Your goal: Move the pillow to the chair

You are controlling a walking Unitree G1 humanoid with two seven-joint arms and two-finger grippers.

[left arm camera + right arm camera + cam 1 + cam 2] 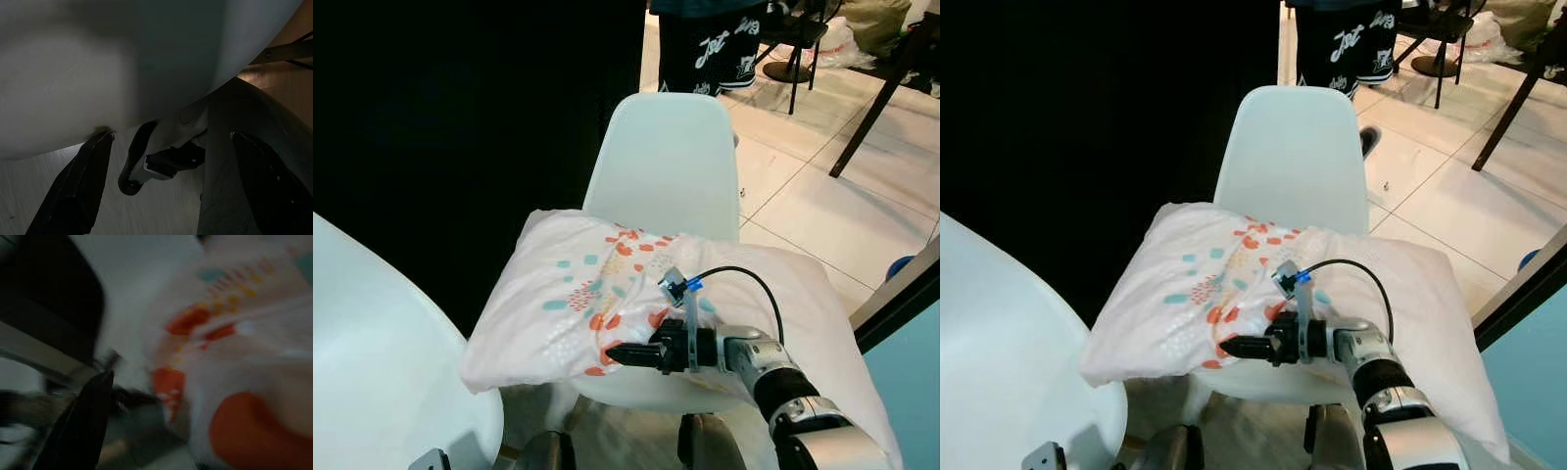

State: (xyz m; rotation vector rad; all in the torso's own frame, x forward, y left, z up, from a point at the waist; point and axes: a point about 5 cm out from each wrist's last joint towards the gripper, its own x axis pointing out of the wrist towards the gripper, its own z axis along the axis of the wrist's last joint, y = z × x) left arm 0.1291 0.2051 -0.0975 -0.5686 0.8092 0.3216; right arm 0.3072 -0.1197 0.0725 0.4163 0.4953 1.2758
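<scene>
Pillow (597,294) lies across seat of white chair (671,162), overhanging both sides. Right gripper (615,354) at pillow's front edge, over printed patch; grip state cannot be told. Left gripper (161,161) above near edge of second white chair (372,372), fingers spread, holding nothing.

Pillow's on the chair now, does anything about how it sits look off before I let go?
Yes. The pillow lies skewed across the white chair, spilling over the seat on both sides, further on the robot's right. The right gripper is at its front edge; whether it grips is unclear.
</scene>
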